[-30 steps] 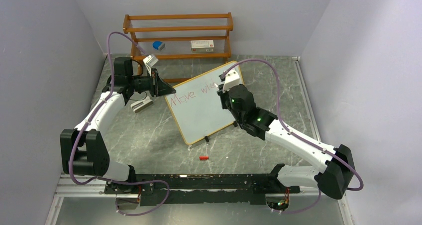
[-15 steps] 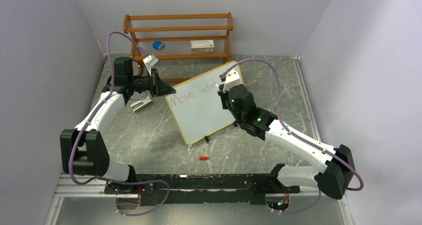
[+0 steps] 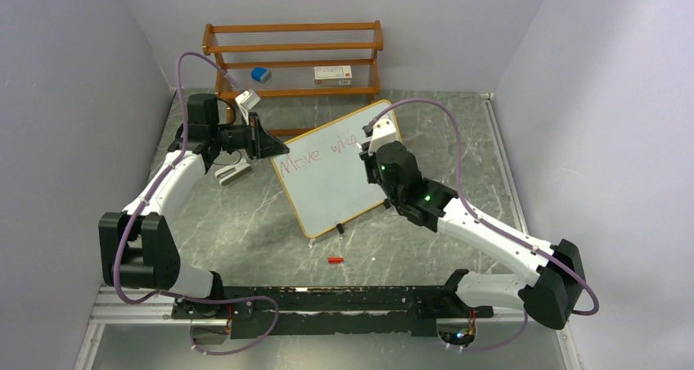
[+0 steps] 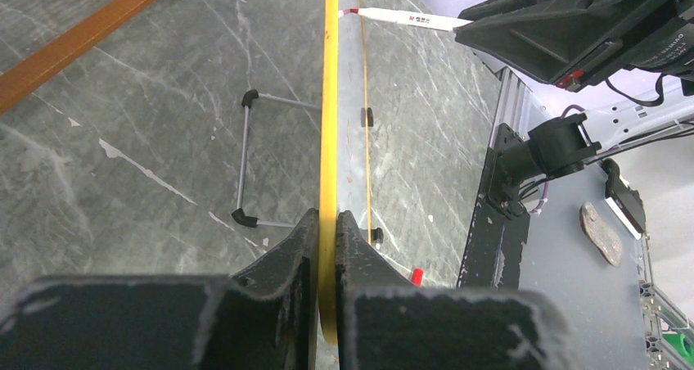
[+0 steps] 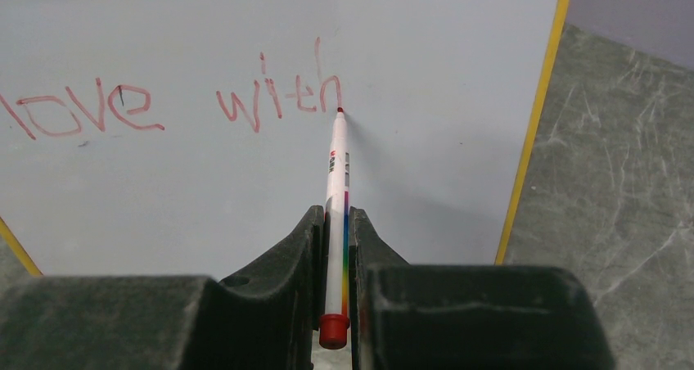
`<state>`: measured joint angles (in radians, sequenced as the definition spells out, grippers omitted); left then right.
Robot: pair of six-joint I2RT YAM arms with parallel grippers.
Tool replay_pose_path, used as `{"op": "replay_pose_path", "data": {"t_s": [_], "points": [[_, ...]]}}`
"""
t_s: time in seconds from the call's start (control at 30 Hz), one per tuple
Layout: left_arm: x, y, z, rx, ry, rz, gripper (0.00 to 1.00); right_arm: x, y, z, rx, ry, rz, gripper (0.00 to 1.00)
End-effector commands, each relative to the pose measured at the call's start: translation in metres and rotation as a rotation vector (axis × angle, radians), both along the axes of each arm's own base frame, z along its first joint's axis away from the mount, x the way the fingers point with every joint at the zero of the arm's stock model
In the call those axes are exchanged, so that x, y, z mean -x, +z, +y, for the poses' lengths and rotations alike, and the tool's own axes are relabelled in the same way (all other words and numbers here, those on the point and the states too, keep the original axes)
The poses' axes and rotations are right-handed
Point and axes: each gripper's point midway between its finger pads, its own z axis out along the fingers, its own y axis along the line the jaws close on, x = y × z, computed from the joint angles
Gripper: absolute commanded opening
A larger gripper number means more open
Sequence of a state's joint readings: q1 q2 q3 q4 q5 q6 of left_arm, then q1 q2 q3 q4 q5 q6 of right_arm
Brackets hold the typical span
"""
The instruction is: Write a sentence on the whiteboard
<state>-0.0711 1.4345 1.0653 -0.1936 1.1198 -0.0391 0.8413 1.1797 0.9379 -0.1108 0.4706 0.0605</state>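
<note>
- nearest the arm bases, one little red piece (image 3: 333, 259) lies on the surface (image 3: 245, 231); probably the marker's cap, well apart from everything else
- next is the whiteboard (image 3: 323, 194), just the one; it stands tilted in the middle of the surface, turned at an angle, with one corner toward the back
- the right hand (image 5: 336, 218) is clamped on the single marker (image 5: 336, 165); its tip touches the board right at the foot of the "h"
- what's new: a second ago the last word looked unfinished from above; the right hand has since slid a touch down and to the right, and "with" now reads complete
- so that's two words done, "Move with"; I'd say the sentence is only partway, and there's room beside and below the writing to carry on
- the left hand (image 4: 327, 223) is pinched tight on the board's yellow frame at its left edge, steadying it; it hasn't budged
- one grey-white block (image 3: 232, 173) sits just beside the left arm; can't tell what it is
- at the back, one wooden rack (image 3: 292, 47) holds two things: a blue thing (image 3: 260, 74) and a white box (image 3: 332, 74)
- count: two arms, two hands, both busy
</note>
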Motion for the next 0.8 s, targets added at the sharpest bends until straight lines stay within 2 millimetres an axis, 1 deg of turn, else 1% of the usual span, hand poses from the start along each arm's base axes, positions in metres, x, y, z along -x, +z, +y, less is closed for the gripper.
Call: {"op": "replay_pose_path", "data": {"t_s": [0.0,0.23,0.4,0.57,0.77], "points": [[-0.008,-0.005,0.007,-0.036,0.019,-0.038,0.05,0.006,-0.013,-0.008,0.018,-0.008,0.042,0.00],[-0.009,-0.006,0.007,-0.039,0.024,-0.036,0.05,0.008,-0.014,-0.007,0.016,-0.002,0.050,0.00],[-0.009,-0.006,0.007,-0.040,0.026,-0.036,0.05,0.007,-0.005,-0.007,-0.001,-0.001,0.033,0.00],[-0.009,-0.007,0.007,-0.040,0.028,-0.032,0.05,0.010,0.013,-0.009,-0.049,0.007,-0.014,0.00],[-0.009,-0.006,0.007,-0.039,0.030,-0.033,0.05,0.017,0.019,-0.008,-0.061,0.023,-0.025,0.00]]}}
